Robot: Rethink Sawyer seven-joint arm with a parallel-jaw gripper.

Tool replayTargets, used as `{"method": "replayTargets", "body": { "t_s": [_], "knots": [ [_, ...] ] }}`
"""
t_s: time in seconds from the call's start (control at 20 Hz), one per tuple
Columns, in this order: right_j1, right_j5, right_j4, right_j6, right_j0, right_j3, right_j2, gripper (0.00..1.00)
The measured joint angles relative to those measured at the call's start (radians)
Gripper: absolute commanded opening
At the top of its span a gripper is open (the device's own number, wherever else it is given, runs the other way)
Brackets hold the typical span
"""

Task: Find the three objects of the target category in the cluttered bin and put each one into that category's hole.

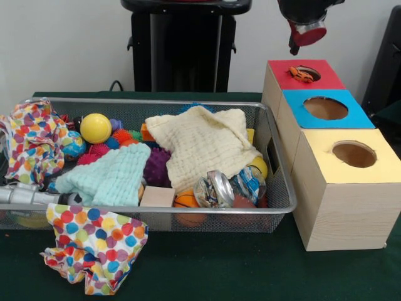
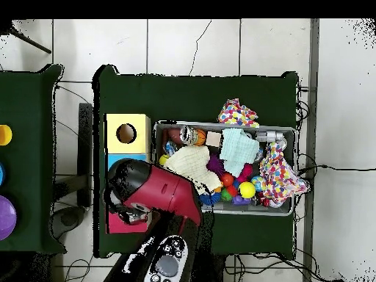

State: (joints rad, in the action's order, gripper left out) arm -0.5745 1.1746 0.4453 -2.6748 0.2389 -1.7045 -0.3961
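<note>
The wire mesh bin (image 1: 156,101) stands at the left, full of clutter; it also shows in the overhead view (image 2: 296,170). The red-topped box (image 1: 326,79) is the farthest of three boxes at the right. A small orange thing (image 1: 302,74) lies at the rim of its round hole (image 1: 308,73). My gripper (image 1: 306,32) hangs right above that hole, at the picture's top edge. In the overhead view my red arm (image 2: 158,189) covers the gripper and most of the red box (image 2: 116,222). No other bug-like toy shows clearly among the clutter.
The blue-topped box (image 1: 324,108) and the yellow-topped box (image 1: 354,154) stand nearer the camera. In the bin lie a cream cloth (image 1: 200,144), a mint cloth (image 1: 113,175), a yellow ball (image 1: 95,127), spiky balls, a wooden cube (image 1: 156,196). A polka-dot cloth (image 1: 94,248) hangs over the front rim.
</note>
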Motion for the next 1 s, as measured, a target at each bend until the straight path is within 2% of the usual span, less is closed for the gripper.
{"method": "replayTargets", "body": {
  "t_s": [0.45, 1.0],
  "knots": [
    [-0.01, 0.002, 0.005, 0.0, -0.038, -0.004, 0.004, 0.0],
    [0.043, -0.19, 0.053, 0.0, -0.031, -0.008, 0.034, 0.0]
  ]
}}
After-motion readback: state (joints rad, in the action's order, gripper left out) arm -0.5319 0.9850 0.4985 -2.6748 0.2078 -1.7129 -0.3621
